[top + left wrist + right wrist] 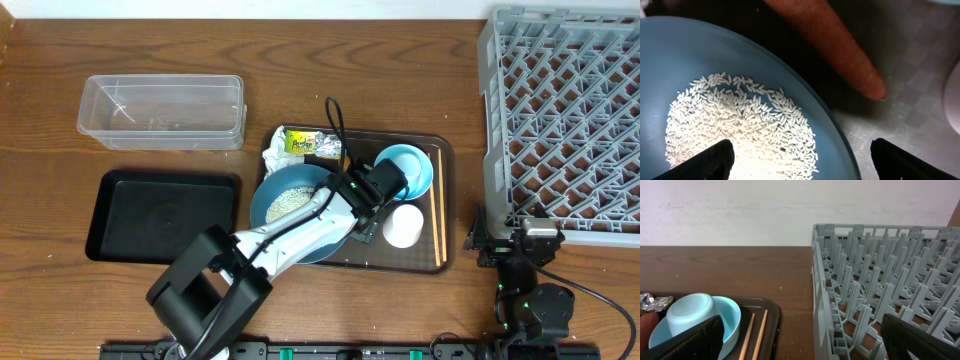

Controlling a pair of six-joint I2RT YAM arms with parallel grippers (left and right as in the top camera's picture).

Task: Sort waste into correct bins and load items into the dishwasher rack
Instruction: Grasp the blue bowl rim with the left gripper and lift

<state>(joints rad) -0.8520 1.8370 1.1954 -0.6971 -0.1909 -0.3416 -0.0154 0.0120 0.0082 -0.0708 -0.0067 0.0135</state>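
Large grey lattice dishwasher rack [560,110]: recorded right of the flat brown serving tray [447,160]. Shallow black rectangular tray [160,215] and clear plastic tub [162,110]: left of it.

Wide blue plate-bowl [270,200], holding white rice grains [290,197]: on that tray's left half.

Left pincer [800,160]: held open above the tray, nothing gripped. Right pincer [800,345]: open, idle, beyond the tray's right edge.

Small orange carrot [840,45]: on the tray, just beside the bowl's rim.

Risk judged: on closing, the rim could be caught and rice spilled; the tapered carrot could be squeezed out sideways.
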